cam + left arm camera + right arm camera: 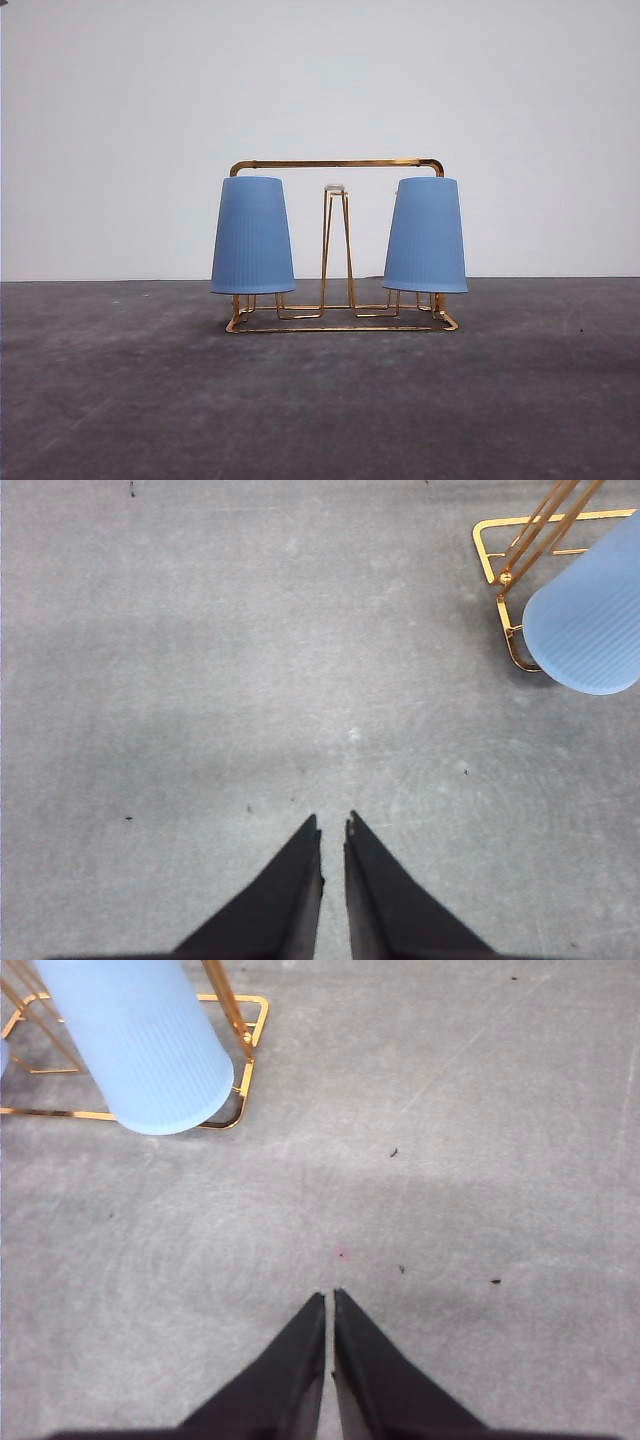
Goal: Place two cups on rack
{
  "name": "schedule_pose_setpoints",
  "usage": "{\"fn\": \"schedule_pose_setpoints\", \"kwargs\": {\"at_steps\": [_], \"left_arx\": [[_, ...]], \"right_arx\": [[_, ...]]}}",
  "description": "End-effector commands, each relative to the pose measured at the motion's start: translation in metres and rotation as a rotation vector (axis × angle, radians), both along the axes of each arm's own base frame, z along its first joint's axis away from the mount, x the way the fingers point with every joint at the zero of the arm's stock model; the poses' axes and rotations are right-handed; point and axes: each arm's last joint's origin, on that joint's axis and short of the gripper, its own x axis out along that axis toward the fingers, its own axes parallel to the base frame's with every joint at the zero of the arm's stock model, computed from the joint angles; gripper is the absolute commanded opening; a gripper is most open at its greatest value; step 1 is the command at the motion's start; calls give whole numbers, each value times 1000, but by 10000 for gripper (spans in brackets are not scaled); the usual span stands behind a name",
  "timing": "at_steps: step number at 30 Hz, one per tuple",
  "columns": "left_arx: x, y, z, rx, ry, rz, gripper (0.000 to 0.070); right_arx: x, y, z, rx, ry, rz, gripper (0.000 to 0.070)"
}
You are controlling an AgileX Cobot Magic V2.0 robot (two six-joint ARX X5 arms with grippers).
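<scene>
The gold wire rack [336, 163] stands on the grey table near the middle. Two light-blue ribbed cups hang upside down on its prongs: one cup [252, 236] at the left end, the other cup [426, 236] at the right end. A white-tipped prong [335, 187] between them is bare. My left gripper [332, 825] hovers shut over bare table, well apart from the left cup [590, 620] and the rack's base [495, 550]. My right gripper [329, 1297] is shut too, holding nothing, away from the right cup [150, 1045] and the rack's corner [250, 1030].
A plain white wall rises behind the rack. Grey table surface [320, 400] spreads open in front of and to both sides of the rack.
</scene>
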Motion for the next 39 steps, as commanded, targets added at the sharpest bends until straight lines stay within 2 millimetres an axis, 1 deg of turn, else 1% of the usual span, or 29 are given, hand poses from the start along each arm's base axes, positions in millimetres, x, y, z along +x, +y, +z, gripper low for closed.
{"fn": "schedule_pose_setpoints", "kwargs": {"at_steps": [1,12,16,18,20,24,30,35,39], "left_arx": [[2,0,2,-9,-7,4,23],[0,0,4,-4,-24,8,23],[-14,2,10,16,-89,-12,23],[-24,3,8,15,-131,-11,23],[-35,5,1,10,-181,-1,23],[-56,11,-24,-4,-312,35,23],[-83,14,-81,-15,-465,60,23],[-97,15,-125,-40,-564,72,23],[-103,15,-146,-60,-618,84,23]], "right_arx": [[1,0,2,10,-6,-11,10],[2,0,2,10,-11,-11,10],[2,0,2,10,-11,-11,10],[2,0,2,10,-11,-11,10],[2,0,2,10,-12,-11,10],[2,0,2,10,-11,-11,10],[2,0,2,10,-11,-11,10],[2,0,2,10,-11,-11,10],[2,0,2,10,-11,-11,10]]}}
